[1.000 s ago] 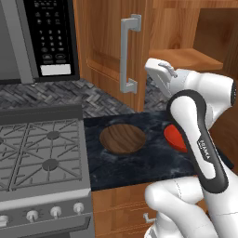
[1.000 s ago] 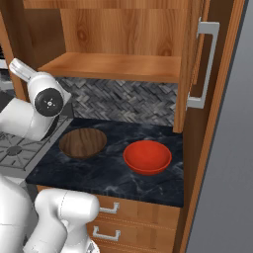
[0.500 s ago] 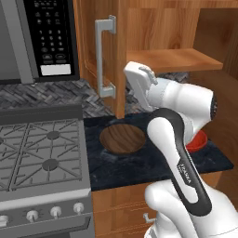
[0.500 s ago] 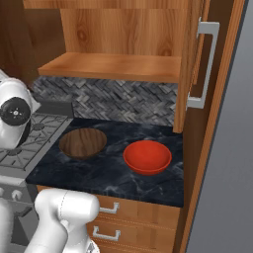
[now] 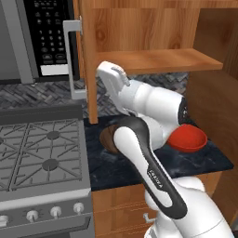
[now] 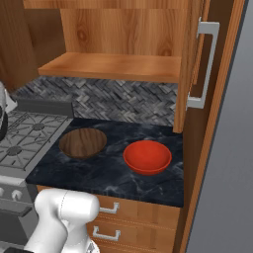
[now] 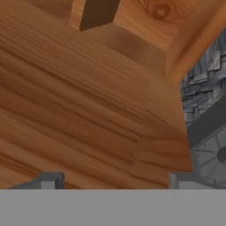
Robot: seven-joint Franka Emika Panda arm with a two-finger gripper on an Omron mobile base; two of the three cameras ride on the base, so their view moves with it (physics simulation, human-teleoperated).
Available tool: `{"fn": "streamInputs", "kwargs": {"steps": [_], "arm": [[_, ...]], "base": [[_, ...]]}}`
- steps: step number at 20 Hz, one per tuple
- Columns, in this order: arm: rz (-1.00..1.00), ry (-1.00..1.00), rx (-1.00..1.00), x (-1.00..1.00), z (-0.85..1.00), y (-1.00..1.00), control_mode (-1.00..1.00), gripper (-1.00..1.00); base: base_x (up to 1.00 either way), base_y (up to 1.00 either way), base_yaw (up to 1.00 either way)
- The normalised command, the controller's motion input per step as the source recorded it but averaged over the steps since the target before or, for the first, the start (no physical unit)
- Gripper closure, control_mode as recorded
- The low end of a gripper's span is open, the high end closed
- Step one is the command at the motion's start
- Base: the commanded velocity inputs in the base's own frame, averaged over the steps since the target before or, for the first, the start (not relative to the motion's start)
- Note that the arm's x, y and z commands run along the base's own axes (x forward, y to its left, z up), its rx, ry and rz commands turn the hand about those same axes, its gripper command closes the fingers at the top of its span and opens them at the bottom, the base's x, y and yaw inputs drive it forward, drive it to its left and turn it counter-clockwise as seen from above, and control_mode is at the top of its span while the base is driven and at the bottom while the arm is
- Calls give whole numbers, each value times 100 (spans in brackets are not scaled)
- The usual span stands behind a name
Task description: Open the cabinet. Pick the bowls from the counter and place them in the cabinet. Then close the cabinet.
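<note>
Two bowls on counter, apart: wood bowl near stove, red bowl beside it (both hold nothing). Cabinet doors open, shelf bare. Gripper close before wooden door, fingers spread wide, gripping nothing.

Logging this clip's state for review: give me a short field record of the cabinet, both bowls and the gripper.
cabinet: warm-brown wooden wall cabinet, both doors open, shelf bare
wooden bowl: dark brown wood-grain bowl on the black marbled counter
red bowl: glossy red bowl on the counter, right of the wooden one
gripper: gripper open, holding nothing, near the left door
</note>
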Motion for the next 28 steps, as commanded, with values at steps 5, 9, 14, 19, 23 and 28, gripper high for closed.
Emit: {"fn": "streamInputs", "kwargs": {"steps": [5, 9, 14, 19, 23, 28], "arm": [[15, 3, 9, 0, 12, -71, -100, -100], [3, -9, 3, -12, 41, -80, -100, -100], [0, -1, -10, -47, 29, -17, -100, -100], [-11, 2, -14, -61, 12, -28, -100, -100], [-22, 8, -7, -52, 5, -54, -100, -100], [-33, 3, -18, -46, 0, -38, -100, -100]], "base": [[0, 0, 0], [0, 0, 0], [0, 0, 0], [0, 0, 0], [0, 0, 0], [0, 0, 0]]}}
